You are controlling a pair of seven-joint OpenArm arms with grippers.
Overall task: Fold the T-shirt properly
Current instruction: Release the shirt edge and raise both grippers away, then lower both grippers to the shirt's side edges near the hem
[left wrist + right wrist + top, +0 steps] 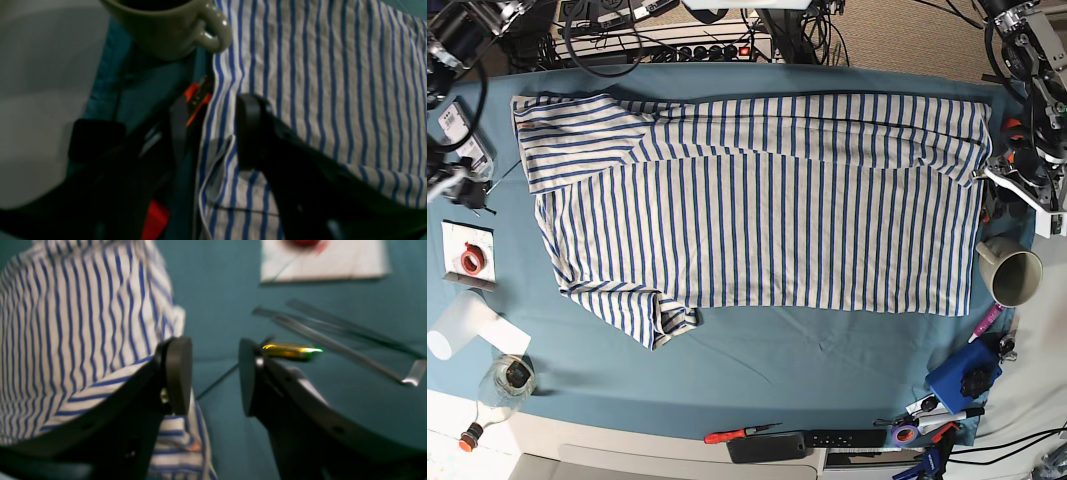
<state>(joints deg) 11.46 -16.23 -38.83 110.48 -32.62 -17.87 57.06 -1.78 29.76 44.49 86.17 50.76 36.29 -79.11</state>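
Observation:
The T-shirt (767, 210), cream with thin blue stripes, lies across the teal tablecloth (777, 370), its far side folded over toward the middle, with its sleeves toward the left. At its right edge is my left gripper (997, 180). In the left wrist view that gripper (173, 136) is open, with one finger (250, 133) above the striped fabric (317, 83) and the other off the hem, over the tablecloth. My right gripper (467, 188) is near the upper left sleeve. In the right wrist view it (213, 376) stands open over bare tablecloth, its left finger (178, 373) in front of the sleeve (73, 323).
A beige mug (1012, 275) stands just off the shirt's right edge, close to the left gripper (166, 26). A white paper with a red roll (467, 258) lies at the left (323, 260), near metal rods (333, 336). A bottle (502, 385), a blue box (962, 375) and tools line the front edge.

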